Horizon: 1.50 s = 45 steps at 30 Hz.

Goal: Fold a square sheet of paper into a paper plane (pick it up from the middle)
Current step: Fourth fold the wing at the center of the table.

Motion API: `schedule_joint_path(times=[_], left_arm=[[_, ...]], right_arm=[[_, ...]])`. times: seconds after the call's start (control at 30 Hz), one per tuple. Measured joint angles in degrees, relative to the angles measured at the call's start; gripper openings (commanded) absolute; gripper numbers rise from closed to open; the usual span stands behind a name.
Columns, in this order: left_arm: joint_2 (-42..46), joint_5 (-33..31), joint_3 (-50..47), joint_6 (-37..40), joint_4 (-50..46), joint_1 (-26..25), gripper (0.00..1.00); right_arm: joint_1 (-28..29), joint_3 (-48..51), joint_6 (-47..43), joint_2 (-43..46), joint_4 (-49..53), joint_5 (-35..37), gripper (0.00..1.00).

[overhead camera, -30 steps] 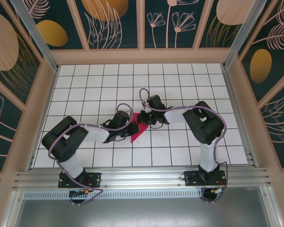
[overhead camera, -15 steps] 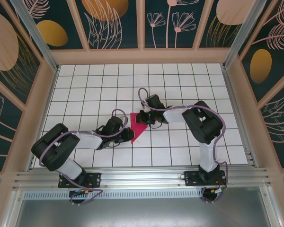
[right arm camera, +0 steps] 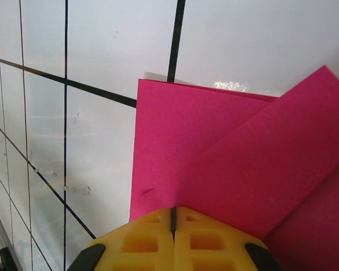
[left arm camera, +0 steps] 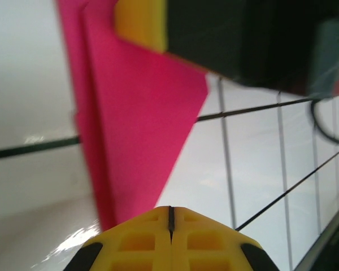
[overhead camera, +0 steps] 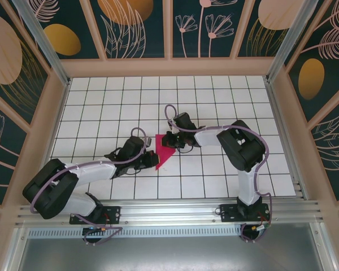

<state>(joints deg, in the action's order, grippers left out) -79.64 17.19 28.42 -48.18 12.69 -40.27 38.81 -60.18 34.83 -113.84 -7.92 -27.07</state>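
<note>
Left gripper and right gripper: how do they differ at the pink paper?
The left gripper is at the paper, by its near point; the right gripper sits on its wide far end. Both arms are bent. Both grippers are shut.

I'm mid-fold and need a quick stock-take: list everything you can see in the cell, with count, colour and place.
folded paper: one, magenta-pink, flat on the table near its middle, narrowing toward the near edge.
table: one, white with black grid lines, floor of the cell.
walls: three sides, dark teal with orange and pink plant motifs, tan frames.
rail: silver metal, along the near edge, carrying both arm bases.
left gripper: one, black with yellow fingers, shut, at the paper's left edge.
right gripper: one, black with yellow fingers, shut, at the paper's far end.
</note>
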Motion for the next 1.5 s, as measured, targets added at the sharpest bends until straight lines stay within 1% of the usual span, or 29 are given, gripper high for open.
schedule_joint_path(times=[0.13, 0.23, 0.37, 0.53, 0.67, 1.07, 1.17, 1.3, 1.43, 1.5], left_arm=[[-3.78, 2.19, 2.45, 0.0, 2.38, 0.0, 0.03], [-7.32, 3.32, 2.29, -0.04, 3.19, 0.0, 0.01], [-9.49, 4.13, -1.03, -1.05, 5.01, 0.0, 0.0], [-9.03, 4.31, -5.05, -2.75, 12.24, 0.04, 0.0], [-7.96, 4.44, -7.37, -3.39, 14.71, 0.04, 0.0], [-4.42, 5.75, -11.67, -4.0, 16.24, 0.07, 0.0], [-1.75, 5.7, -12.74, -4.57, 13.99, 0.04, 0.0], [3.3, 4.59, -13.03, -4.92, 7.76, 0.0, 0.01], [9.55, 1.6, -12.31, -4.98, 4.31, 0.0, 0.04], [10.62, 0.09, -10.49, -4.74, 3.56, 0.0, 0.05]], right_arm=[[0.09, 0.0, 0.02, -0.09, -0.04, 0.0, 0.06], [0.17, -0.07, 0.02, -0.11, -0.07, 0.04, 0.06], [0.2, -0.09, 0.02, -0.13, -0.04, 0.17, 0.06], [0.2, -0.11, 0.02, -0.17, -0.07, 0.2, 0.06], [0.2, -0.11, 0.0, -0.22, -0.07, 0.17, 0.06], [0.2, -0.31, 0.0, -0.33, -0.04, 0.13, 0.06], [0.26, -0.52, 0.0, -0.48, -0.04, 0.17, 0.06], [0.31, -0.59, 0.0, -0.55, -0.07, 0.17, 0.06], [0.31, -0.63, 0.0, -0.57, -0.07, 0.2, 0.06], [0.31, -0.63, 0.0, -0.59, -0.07, 0.2, 0.06]])
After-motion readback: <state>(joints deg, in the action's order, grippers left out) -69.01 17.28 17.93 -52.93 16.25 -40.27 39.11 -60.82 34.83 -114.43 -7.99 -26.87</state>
